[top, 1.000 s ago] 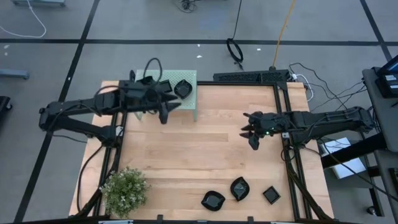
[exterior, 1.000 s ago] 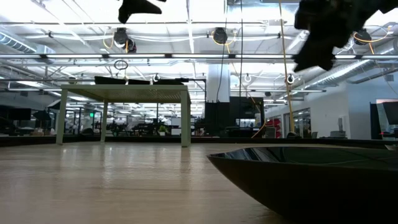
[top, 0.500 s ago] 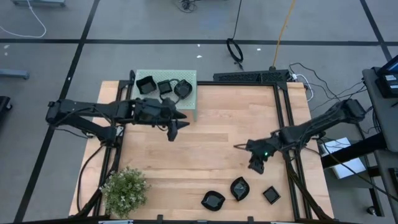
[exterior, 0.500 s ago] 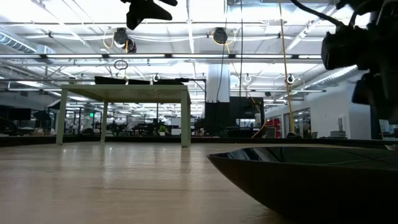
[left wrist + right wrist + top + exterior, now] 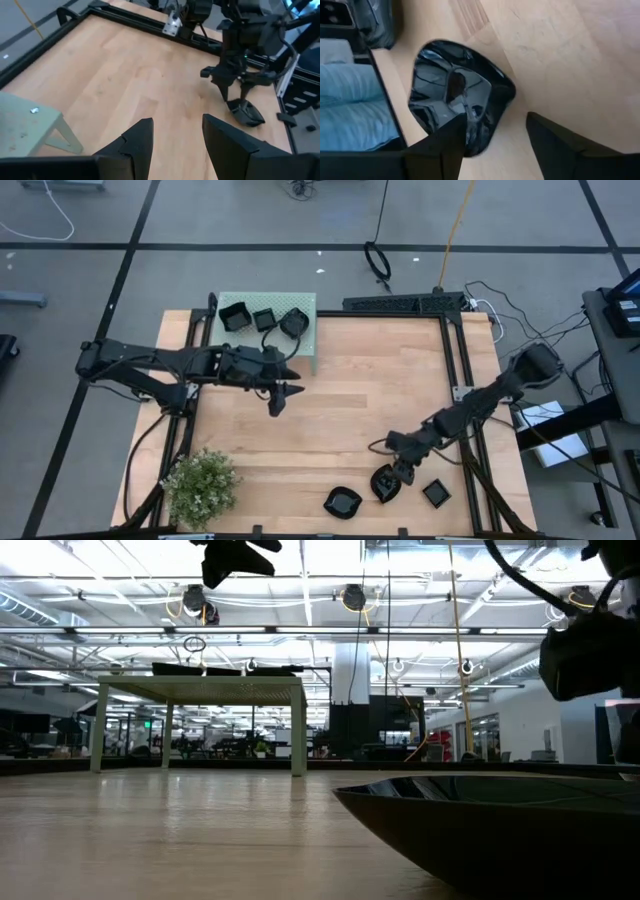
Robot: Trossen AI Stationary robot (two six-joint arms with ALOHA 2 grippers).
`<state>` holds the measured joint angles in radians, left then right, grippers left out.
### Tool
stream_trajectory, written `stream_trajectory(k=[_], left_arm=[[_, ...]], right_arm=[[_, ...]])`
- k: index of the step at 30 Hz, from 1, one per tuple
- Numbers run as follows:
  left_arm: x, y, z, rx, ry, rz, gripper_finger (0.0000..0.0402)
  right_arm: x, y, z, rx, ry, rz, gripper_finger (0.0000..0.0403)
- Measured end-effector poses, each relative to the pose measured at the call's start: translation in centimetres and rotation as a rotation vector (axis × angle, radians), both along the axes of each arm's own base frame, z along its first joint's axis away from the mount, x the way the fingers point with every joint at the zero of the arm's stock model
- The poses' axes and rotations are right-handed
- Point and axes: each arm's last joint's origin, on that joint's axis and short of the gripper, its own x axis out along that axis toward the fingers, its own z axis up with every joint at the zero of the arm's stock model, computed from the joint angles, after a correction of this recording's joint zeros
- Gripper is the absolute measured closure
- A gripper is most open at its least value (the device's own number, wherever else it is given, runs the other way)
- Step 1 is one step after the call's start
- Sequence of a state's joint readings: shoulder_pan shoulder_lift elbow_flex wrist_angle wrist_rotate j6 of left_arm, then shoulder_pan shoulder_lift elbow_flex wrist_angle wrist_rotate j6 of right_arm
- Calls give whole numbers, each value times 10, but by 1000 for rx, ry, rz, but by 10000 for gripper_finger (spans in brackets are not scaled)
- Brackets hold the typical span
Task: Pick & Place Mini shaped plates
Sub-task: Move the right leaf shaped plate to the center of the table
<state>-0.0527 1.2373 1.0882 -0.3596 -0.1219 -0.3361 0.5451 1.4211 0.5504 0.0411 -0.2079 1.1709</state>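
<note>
Changes I log against the earlier views:
- my right gripper has travelled from mid-table on the right down to the near edge, now over the leaf-shaped plate, fingers spread with one over its rim
- my left gripper has pulled off the green stand to the bare wood in front of it, fingers apart, uncovering three plates on the stand
</note>
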Motion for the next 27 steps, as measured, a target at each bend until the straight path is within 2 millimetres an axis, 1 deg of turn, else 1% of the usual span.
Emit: stream_trajectory(k=[5, 8, 11, 16, 17, 20, 22, 25, 27], left_arm=[[-1, -7, -1, 21, 15, -38, 229], [-1, -9, -1, 21, 15, -47, 229], [-1, -11, -1, 17, 14, -53, 229], [-2, -17, -1, 17, 13, -72, 229], [-2, -17, -1, 17, 13, -76, 229], [-2, -20, -1, 17, 11, -86, 229], [-2, -22, 0, 15, 1, -93, 229], [-2, -25, 1, 12, -13, -102, 229], [-1, -27, 2, 11, -26, -108, 229]], right_arm=[[5, 4, -9, 16, -1, -12, 216], [7, 6, -9, 14, -27, -15, 242], [8, 6, -9, 5, -41, -4, 286], [9, 6, -9, 7, -53, -5, 382], [9, 6, -9, 8, -55, -6, 392], [12, 4, -8, 5, -78, -10, 393], [16, -1, -7, -12, -113, -33, 398], [27, -15, -4, -62, -191, -97, 401], [36, -28, -2, -94, -249, -151, 402]])
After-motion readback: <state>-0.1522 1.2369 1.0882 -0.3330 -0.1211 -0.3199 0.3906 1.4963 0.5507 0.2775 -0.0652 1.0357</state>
